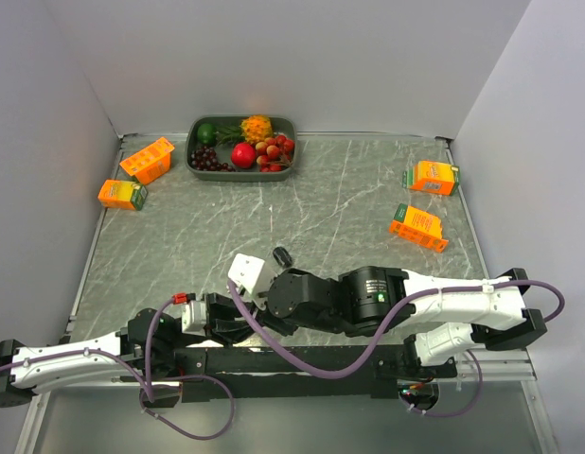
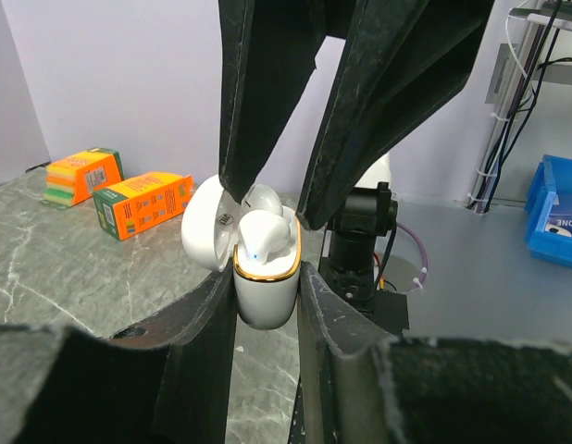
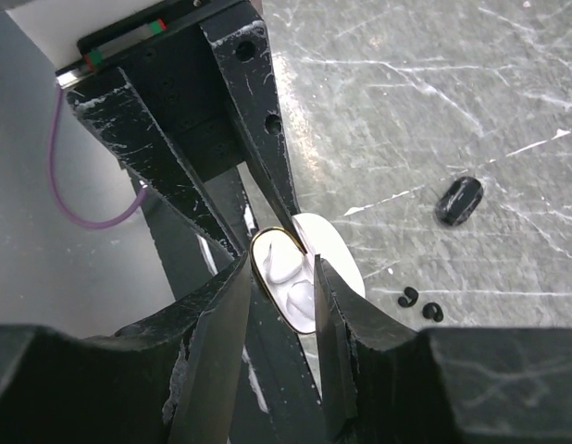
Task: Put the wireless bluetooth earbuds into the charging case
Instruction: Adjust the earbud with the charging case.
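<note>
My left gripper is shut on the white charging case, which has a gold rim. It holds the case upright well above the table, with the lid swung open to the left. White earbuds sit in the case's mouth. My right gripper comes down from above, its fingers closing on either side of the rear white earbud. The case also shows in the right wrist view. A glossy black earbud case lies on the table to the right, also seen from above.
Two tiny black earbuds lie near the case. Orange cartons sit at the far left and at the right. A green tray with fruit and dark grapes stands at the back.
</note>
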Robot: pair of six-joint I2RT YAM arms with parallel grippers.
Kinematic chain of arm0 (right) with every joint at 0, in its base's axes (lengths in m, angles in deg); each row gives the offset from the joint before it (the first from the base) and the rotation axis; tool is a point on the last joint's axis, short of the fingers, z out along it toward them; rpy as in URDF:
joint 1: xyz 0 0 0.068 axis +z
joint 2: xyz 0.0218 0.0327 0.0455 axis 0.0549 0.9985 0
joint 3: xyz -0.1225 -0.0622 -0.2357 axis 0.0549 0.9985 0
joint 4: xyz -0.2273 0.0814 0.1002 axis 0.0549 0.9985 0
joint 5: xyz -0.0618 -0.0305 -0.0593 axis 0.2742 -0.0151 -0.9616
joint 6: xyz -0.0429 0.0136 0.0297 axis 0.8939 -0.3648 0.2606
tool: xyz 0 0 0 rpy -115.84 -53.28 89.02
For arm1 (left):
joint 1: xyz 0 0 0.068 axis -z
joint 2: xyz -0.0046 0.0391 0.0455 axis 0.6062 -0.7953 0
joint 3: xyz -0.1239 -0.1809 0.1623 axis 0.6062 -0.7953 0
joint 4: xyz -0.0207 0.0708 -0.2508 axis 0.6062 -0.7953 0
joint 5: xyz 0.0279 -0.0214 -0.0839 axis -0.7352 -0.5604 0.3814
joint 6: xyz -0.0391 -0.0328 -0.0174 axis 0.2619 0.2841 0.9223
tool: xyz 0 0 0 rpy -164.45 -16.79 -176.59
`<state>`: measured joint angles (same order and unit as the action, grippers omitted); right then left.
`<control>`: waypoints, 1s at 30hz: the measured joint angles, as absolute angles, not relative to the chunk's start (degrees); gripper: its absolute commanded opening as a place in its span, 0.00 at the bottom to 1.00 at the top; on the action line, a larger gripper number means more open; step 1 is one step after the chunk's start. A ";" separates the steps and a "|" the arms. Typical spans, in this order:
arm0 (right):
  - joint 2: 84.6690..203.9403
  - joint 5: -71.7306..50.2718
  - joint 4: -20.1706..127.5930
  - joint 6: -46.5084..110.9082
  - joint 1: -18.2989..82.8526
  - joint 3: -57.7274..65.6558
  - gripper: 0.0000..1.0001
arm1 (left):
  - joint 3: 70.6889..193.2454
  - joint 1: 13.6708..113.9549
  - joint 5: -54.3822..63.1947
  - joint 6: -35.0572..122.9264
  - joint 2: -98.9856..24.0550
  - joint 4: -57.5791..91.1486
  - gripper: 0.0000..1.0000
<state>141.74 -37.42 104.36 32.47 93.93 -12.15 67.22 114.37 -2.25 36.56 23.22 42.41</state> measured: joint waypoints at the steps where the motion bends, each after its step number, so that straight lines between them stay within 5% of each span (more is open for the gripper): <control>1: 141.92 -37.57 104.58 32.47 93.93 -12.23 0.40 | 67.22 114.37 -2.23 36.54 23.22 42.41 0.01; 14: 143.45 -38.93 105.95 32.47 93.93 -12.26 0.31 | 67.22 114.37 -2.23 36.56 23.22 41.73 0.01; 21: 144.06 -39.04 106.85 32.58 93.93 -12.32 0.16 | 67.22 114.37 -2.25 36.54 23.22 40.96 0.01; 30: 144.06 -39.50 106.83 34.09 94.02 -12.32 0.13 | 67.22 114.37 -2.25 36.52 23.22 40.94 0.01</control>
<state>144.06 -39.50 106.83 34.09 94.02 -12.32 67.22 114.37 -2.25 36.52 23.22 40.94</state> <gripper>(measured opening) 0.218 0.329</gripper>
